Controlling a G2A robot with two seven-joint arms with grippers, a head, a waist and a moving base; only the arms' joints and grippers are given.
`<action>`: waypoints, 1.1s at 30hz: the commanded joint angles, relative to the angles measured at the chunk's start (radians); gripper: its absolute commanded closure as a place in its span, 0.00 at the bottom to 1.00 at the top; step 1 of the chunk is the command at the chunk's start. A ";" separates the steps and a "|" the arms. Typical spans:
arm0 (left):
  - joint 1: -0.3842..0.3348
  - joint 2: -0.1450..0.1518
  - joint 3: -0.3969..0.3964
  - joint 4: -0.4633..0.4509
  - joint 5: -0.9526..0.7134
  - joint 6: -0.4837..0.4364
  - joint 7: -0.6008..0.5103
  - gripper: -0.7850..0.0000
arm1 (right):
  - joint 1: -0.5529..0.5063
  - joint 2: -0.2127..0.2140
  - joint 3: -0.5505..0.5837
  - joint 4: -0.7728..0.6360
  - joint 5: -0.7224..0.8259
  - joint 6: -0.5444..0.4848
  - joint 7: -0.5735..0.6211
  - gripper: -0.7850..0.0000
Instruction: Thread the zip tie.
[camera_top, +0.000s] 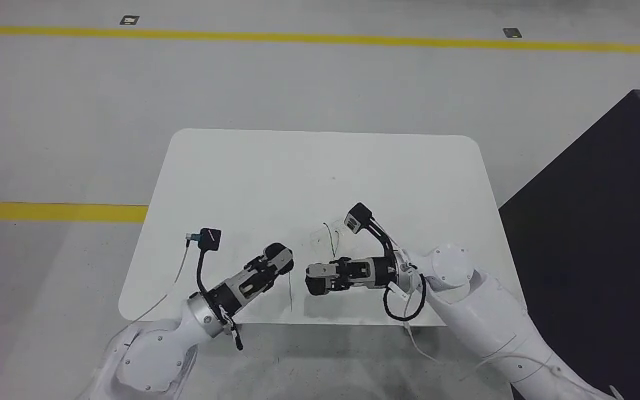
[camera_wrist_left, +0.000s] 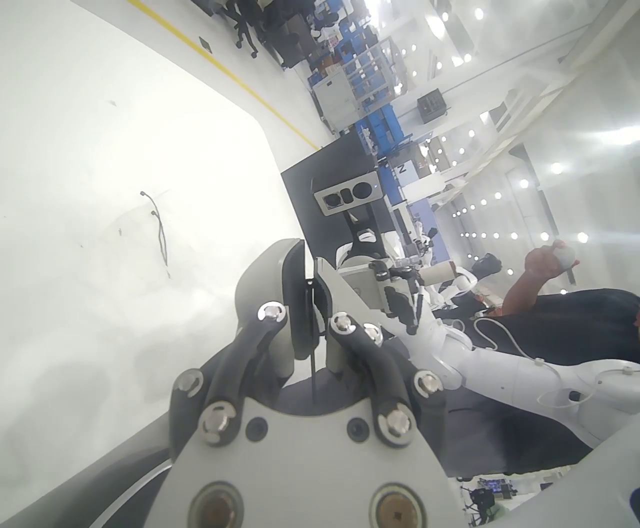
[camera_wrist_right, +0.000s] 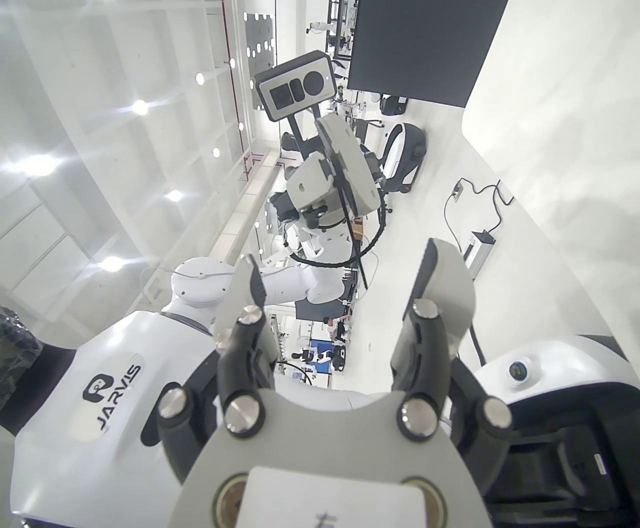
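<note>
Readable writing is scarce. A white label (camera_wrist_right: 335, 495) sits on the plate behind the right pincer (camera_wrist_right: 345, 280), and its dark print is cut off by the edge. Two small dark tags (camera_top: 130, 19) lie on the floor (camera_top: 90, 110) beyond the counter (camera_top: 300, 160), too small to read.

The left pincer (camera_wrist_left: 308, 270) is closed on the zip tie (camera_wrist_left: 313, 370). Its two pads press together on the thin dark strip, which runs straight back from between them toward the wrist plate. The top view shows this pincer over the counter's near edge, with the strip hanging from it as a fine line.

The right pincer stands wide open with nothing between its fingers (camera_wrist_right: 440, 270) and touches nothing. It sits over the same near edge, pointing at the left pincer, close to it but apart.

Farther in on the counter, near its middle, a few loose ties (camera_wrist_left: 161, 235) lie as thin curved lines, clear of both pincers.
</note>
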 joint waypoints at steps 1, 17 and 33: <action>0.000 0.000 0.000 0.003 -0.020 0.000 -0.009 1.00 | 0.000 0.000 0.000 0.000 0.000 0.000 0.000 0.00; 0.034 -0.008 0.007 -0.057 0.170 0.109 0.218 1.00 | -0.030 -0.013 -0.060 -0.055 -0.252 0.035 -0.189 0.24; 0.071 -0.020 0.092 -0.075 0.296 0.149 0.284 1.00 | -0.055 -0.027 -0.051 -0.084 -0.248 -0.023 -0.235 0.56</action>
